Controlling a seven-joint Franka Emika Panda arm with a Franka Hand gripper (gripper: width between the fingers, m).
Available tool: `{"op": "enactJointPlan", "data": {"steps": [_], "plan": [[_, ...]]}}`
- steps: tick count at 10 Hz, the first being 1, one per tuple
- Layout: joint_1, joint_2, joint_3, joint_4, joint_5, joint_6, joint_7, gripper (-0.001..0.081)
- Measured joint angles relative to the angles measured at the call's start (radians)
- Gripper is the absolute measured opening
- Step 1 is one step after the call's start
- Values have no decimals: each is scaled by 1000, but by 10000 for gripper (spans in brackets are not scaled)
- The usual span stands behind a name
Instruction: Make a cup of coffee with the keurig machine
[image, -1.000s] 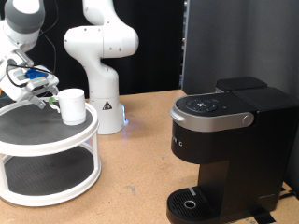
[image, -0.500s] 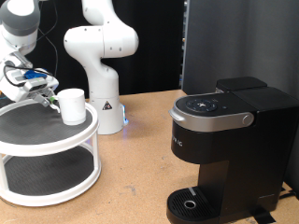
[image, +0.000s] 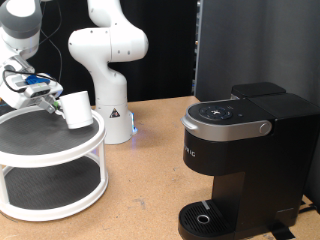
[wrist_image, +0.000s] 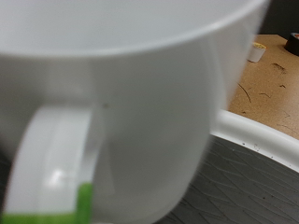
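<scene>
Exterior view: my gripper (image: 47, 97) sits at the frame's left, over the top tier of the white two-tier stand (image: 50, 150). The white mug (image: 77, 108) is tilted on that tier, just right of the fingers, handle side toward them. I cannot tell whether the fingers are clenched. Wrist view: mug (wrist_image: 121, 103) fills the frame, handle nearest. Keurig machine (image: 245, 160) stands well apart, right.

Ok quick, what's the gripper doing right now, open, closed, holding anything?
Gripper: at the handle of the tilted plain white ceramic mug on the white round shelf; open or closed cannot be told.
</scene>
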Motion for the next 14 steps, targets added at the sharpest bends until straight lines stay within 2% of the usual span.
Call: {"op": "enactJointPlan", "data": {"steps": [5, 7, 9, 11, 14], "plan": [[0, 0, 3, 0, 1, 0, 3, 66], [-2, 0, 26, 1, 1, -3, 39, 66], [-15, -1, 93, 4, 1, -19, 127, 66], [-33, -7, 191, 11, 11, -44, 241, 66], [-37, -39, 313, 17, 33, -58, 362, 66]]}}
